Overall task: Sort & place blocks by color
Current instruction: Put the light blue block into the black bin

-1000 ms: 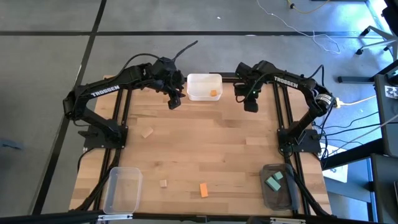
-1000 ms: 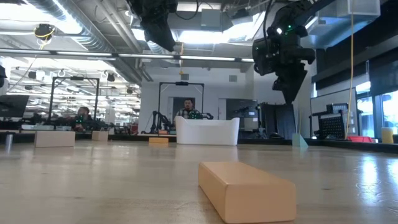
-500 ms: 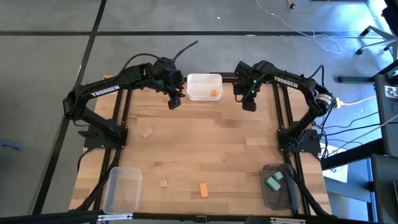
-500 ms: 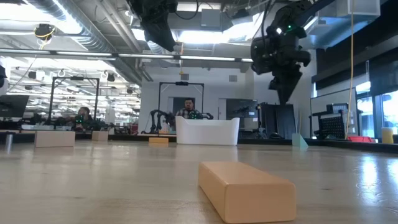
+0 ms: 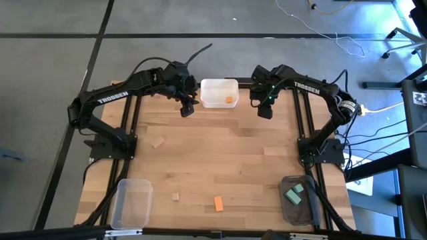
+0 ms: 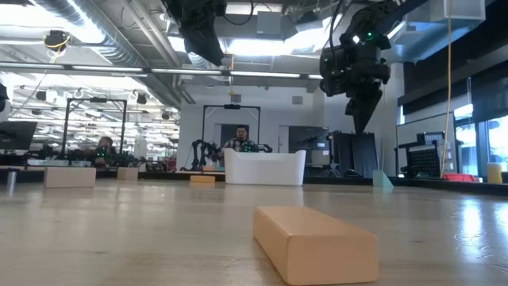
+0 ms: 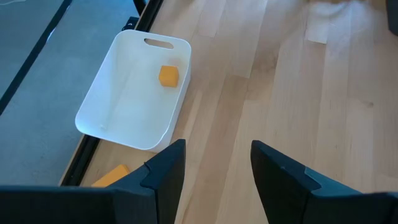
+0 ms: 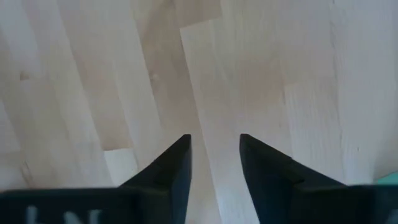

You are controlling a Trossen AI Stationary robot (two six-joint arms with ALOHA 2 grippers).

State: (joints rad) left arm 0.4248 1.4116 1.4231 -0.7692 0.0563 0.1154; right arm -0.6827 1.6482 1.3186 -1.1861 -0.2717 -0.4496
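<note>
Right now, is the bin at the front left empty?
Empty: the clear bin shows only bare floor inside from above, no blocks.

The scene is evenly and brightly lit from overhead, where ceiling light panels (image 6: 262, 44) are blown out to white in the low view. A cool bluish glare is cast across the floor (image 5: 373, 27) at the upper right of the high view. Soft sheen is seen on the table (image 6: 444, 230). The near tan block (image 6: 313, 242) is slightly blurred.
</note>
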